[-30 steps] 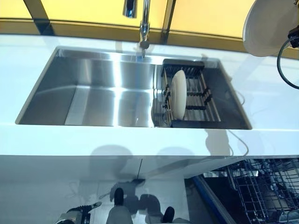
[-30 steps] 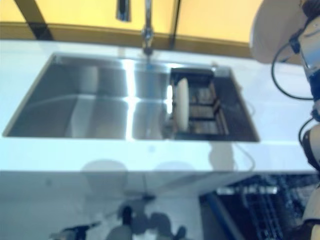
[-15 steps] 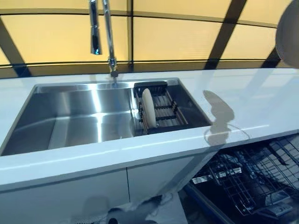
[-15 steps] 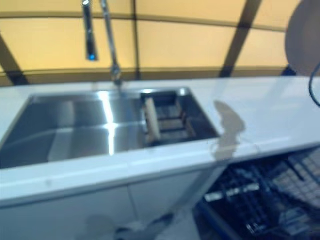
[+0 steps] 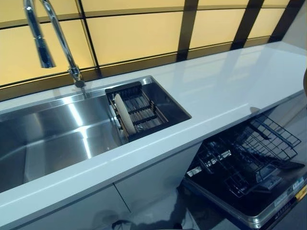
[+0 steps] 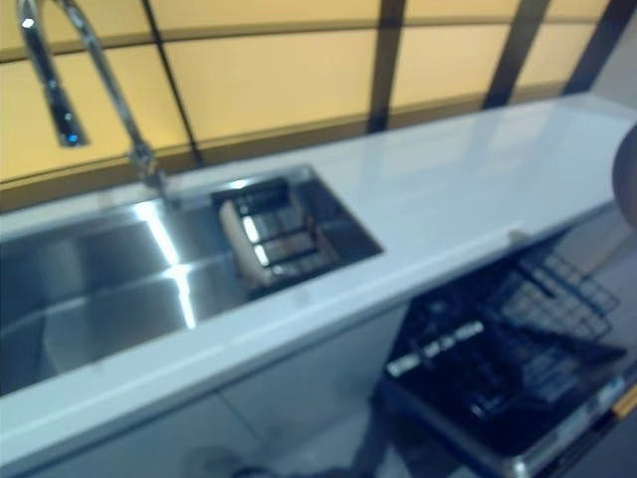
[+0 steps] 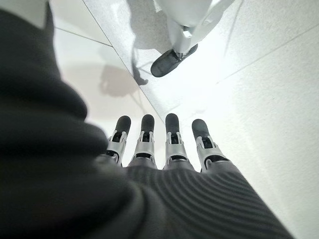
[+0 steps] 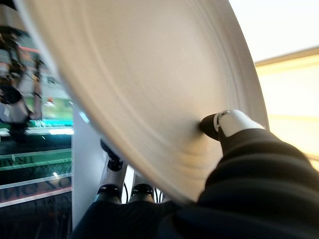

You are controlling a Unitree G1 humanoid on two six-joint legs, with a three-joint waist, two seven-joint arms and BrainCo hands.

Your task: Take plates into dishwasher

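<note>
My right hand point(image 8: 233, 123) is shut on a cream plate point(image 8: 149, 84): the thumb presses one face and the fingers point(image 8: 110, 167) sit behind the other. The plate's edge just shows at the far right of the right eye view point(image 6: 630, 174), above the open dishwasher. A second cream plate point(image 5: 123, 116) stands on edge in the black dish rack point(image 5: 146, 111) at the right end of the steel sink point(image 5: 48, 139). The dishwasher's lower wire rack point(image 5: 249, 153) is pulled out over the lowered door point(image 5: 271, 206). My left hand point(image 7: 169, 144) hangs over the floor with straight, empty fingers.
A white countertop point(image 5: 230, 91) runs from the sink to the right, above the dishwasher. A tall chrome faucet point(image 5: 53, 33) stands behind the sink. Yellow panels with dark frames line the back wall. White cabinet fronts point(image 5: 153, 177) sit below the counter.
The camera has turned to the right: the sink has slid left and the open dishwasher rack has come into full view. The held plate is now at the far right edge of the view.
</note>
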